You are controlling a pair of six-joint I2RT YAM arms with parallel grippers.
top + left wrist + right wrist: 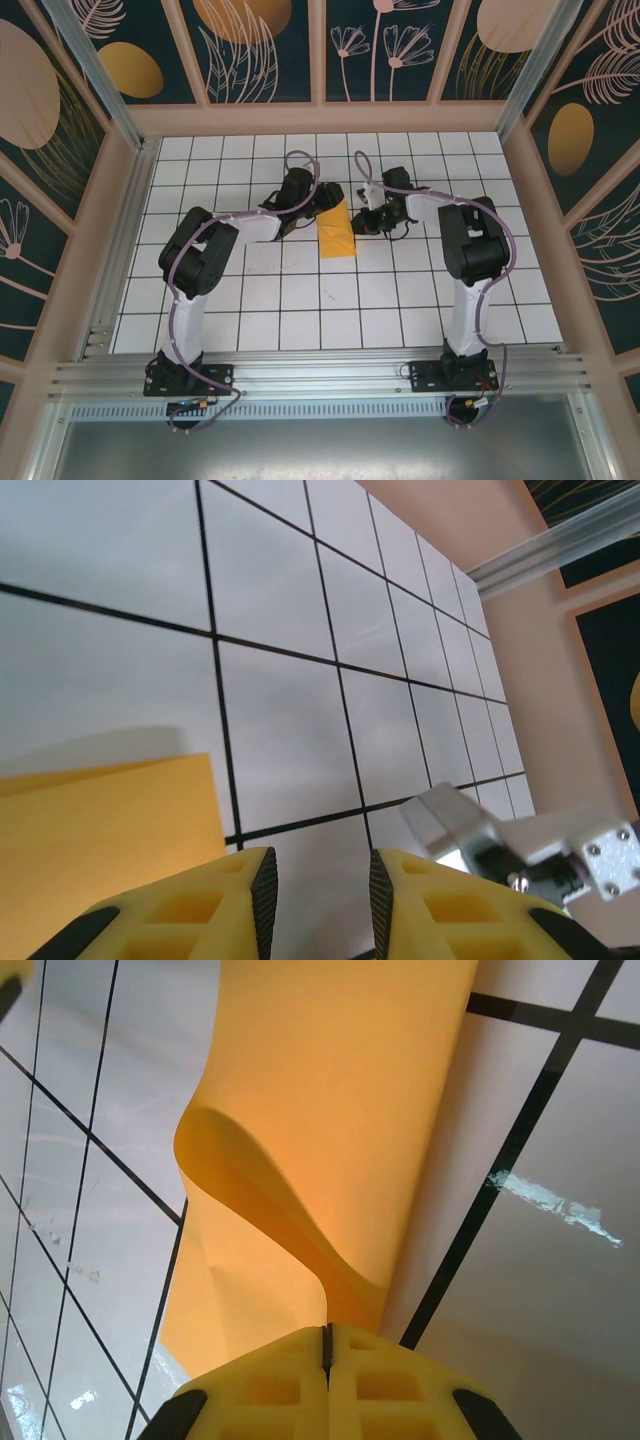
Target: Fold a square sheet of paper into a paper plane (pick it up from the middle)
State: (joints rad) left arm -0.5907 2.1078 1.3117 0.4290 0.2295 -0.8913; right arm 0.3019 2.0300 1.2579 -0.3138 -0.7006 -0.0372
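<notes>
L end effector (320, 885): at far end of sheet (337, 231), jaws spread a bit, nothing betw them.
Sheet: mid surface (250, 300), part-folded, one edge curled up.
R end effector (326, 1355): right of sheet, pressed together, pinching its lifted edge.
Risk: thin pinch; a tug may slip/tear or skew crease, w/ L not holding sheet down.
Count: 1 sheet, 2 end effectors.

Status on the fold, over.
Right gripper shut on edge of orange paper, sheet curled up off the table. Left gripper open, beside the paper, holding nothing. No obstruction seen.
</notes>
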